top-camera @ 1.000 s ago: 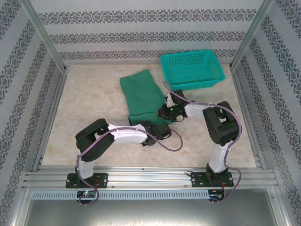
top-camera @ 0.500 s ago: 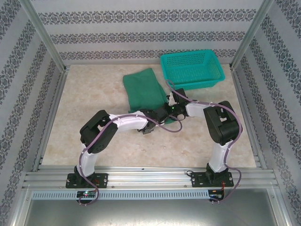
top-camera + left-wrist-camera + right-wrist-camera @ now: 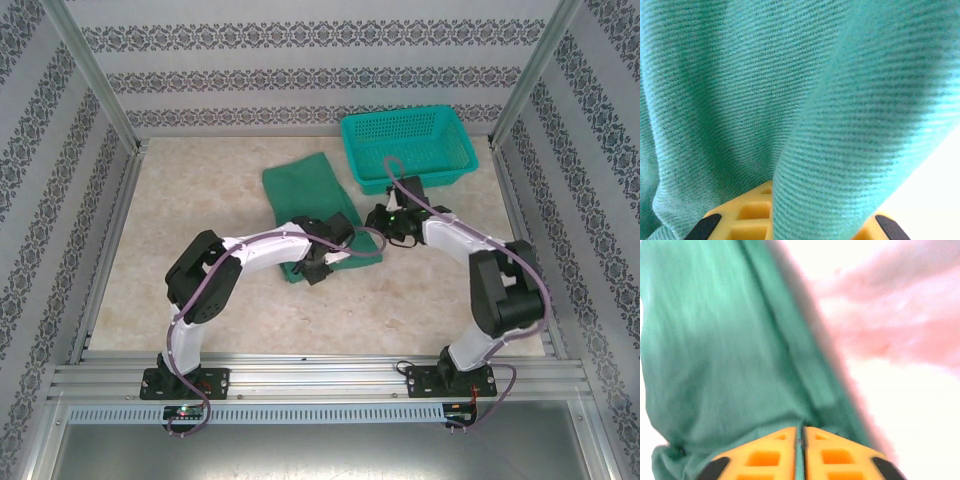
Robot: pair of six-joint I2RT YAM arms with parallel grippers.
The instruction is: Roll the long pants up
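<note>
A pale marbled worktop (image 3: 200, 200) is sitting inside patterned walls, seen from above. A basket (image 3: 400, 117) is standing at the far side. The pants (image 3: 305, 190) are lying folded into a strip just left of the basket, running from beside its left wall toward the near side. Only the left hand is working at the strip's near end, nearer than the basket: it is on the bunched corner, and the right hand (image 3: 376, 222) is raised just in front of the basket's near wall.

In the left wrist view, a fold of the pants (image 3: 765, 90) is draping over and between the fingers (image 3: 752, 212). The left hand (image 3: 815, 222) seems to be gripping that fold.

In the right wrist view, blurred, the right hand (image 3: 801, 440) is holding its jaws almost together, with a thin line of green between them. It looks to be empty, raised clear of the pants (image 3: 715, 365) on the bright worktop (image 3: 910, 415).

Judging by this, the rolling is only beginning. The near end is being gathered, while most of the strip beside the basket is lying flat, with no roll formed yet.
</note>
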